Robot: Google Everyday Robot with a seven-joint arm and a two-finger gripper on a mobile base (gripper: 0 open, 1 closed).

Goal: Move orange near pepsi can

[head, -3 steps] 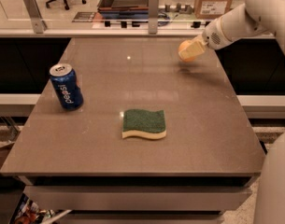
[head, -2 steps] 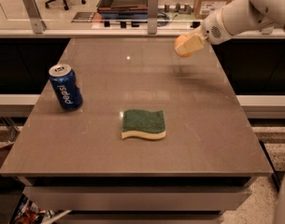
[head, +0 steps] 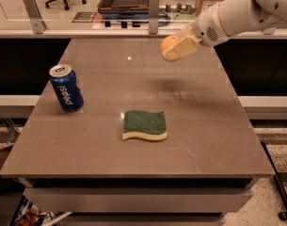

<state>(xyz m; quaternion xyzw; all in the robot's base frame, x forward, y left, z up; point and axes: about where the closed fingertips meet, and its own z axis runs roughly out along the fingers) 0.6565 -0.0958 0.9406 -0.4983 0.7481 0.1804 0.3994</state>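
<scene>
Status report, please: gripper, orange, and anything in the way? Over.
Gripper over table's far right, shut on orange. Orange off the surface, pepsi can far across at left edge. Sponge nearer front, likely off the direct path.

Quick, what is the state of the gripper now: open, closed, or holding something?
Gripper: shut on the small round orange fruit, in the air above the far right part of the brown table.

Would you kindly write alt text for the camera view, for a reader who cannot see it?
The robot's gripper holds the orange in the air above the far right part of a brown table. The pepsi can stands upright near the table's left edge, and a green-and-yellow sponge lies flat near the middle.
</scene>
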